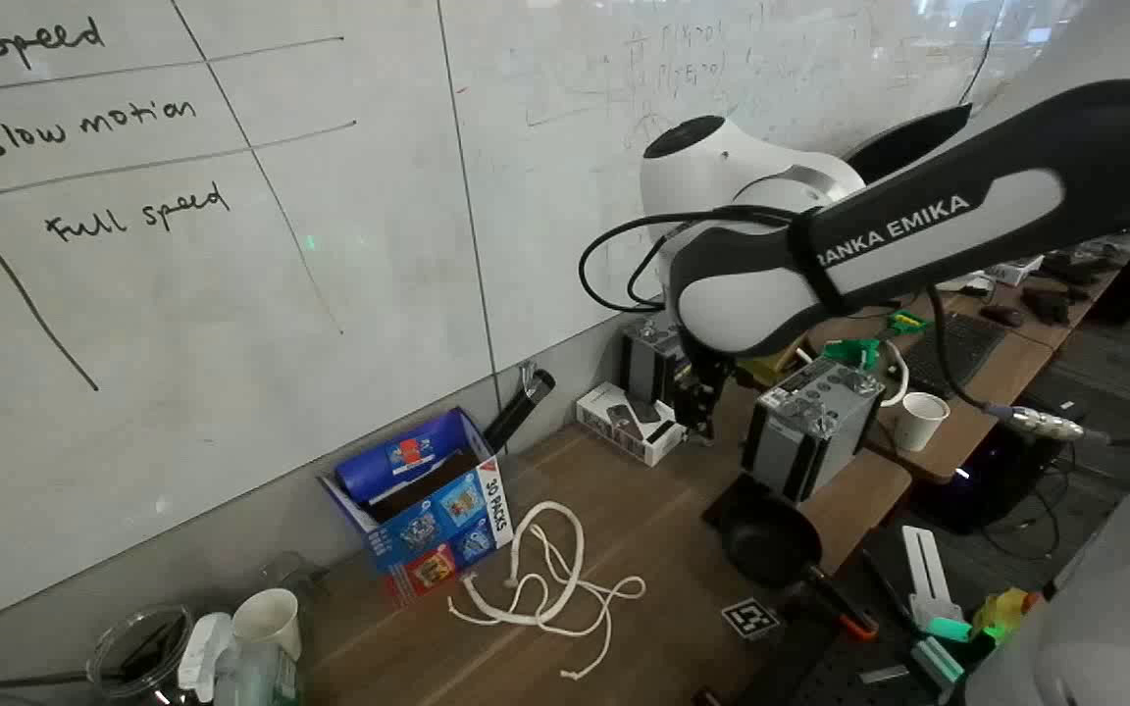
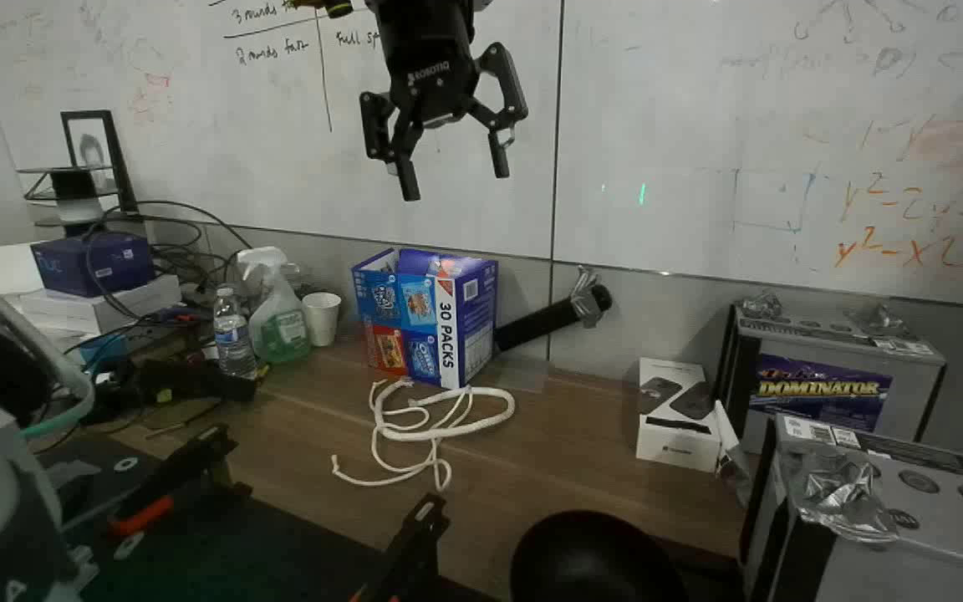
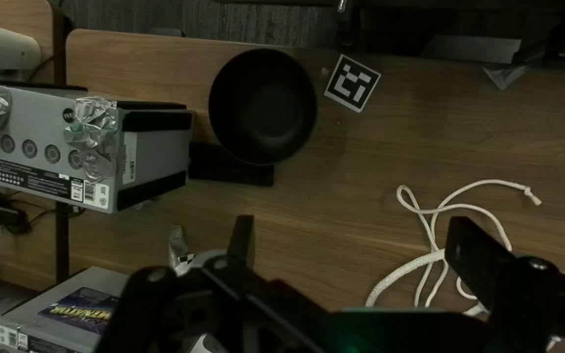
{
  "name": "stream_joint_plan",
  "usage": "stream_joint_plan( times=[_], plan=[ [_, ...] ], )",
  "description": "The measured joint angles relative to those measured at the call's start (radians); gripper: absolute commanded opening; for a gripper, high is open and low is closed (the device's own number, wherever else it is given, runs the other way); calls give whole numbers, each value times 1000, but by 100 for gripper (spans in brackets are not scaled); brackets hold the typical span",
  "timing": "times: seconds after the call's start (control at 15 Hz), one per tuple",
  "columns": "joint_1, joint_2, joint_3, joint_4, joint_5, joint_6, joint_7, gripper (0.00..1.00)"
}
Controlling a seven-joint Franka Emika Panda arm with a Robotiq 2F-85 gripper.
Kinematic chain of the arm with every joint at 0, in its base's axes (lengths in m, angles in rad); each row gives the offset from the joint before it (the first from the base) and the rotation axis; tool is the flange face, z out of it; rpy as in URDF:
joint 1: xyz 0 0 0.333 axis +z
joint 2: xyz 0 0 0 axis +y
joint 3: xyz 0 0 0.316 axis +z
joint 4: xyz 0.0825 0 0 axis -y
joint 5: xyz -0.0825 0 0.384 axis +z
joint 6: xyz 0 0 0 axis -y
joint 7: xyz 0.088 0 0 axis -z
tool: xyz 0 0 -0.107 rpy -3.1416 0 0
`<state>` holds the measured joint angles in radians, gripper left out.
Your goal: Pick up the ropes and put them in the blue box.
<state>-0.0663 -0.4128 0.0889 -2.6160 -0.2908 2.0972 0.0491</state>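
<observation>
My arm [image 1: 918, 257] is black-shelled with smooth pale-grey panels, and a black band [image 1: 817, 263] wraps it. Right beside the band I read white capitals, RANKA EMIKA [image 1: 894, 230]. Black cables [image 1: 761, 213] loop out past it, near a rounded white housing [image 1: 712, 176] with a black oval cap [image 1: 685, 137]. Farther from the band, my gripper [image 2: 455, 186] is black, with pale ROBOTIQ lettering [image 2: 429, 73] and two jointed fingers [image 2: 408, 180] ending in narrow, straight tips.

All views share the white ropes [image 2: 431, 435]; both exterior views face the whiteboard [image 1: 359, 255] beyond them, the wrist view downward.
</observation>
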Motion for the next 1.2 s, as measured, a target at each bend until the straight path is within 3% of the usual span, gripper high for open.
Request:
stream_joint_plan(
  times=[0.73,1.2],
  plan=[
    [16,29,-15,-28,3,31,-10,100],
    [44,214,-29,-140,7,351,-33,100]
  ],
)
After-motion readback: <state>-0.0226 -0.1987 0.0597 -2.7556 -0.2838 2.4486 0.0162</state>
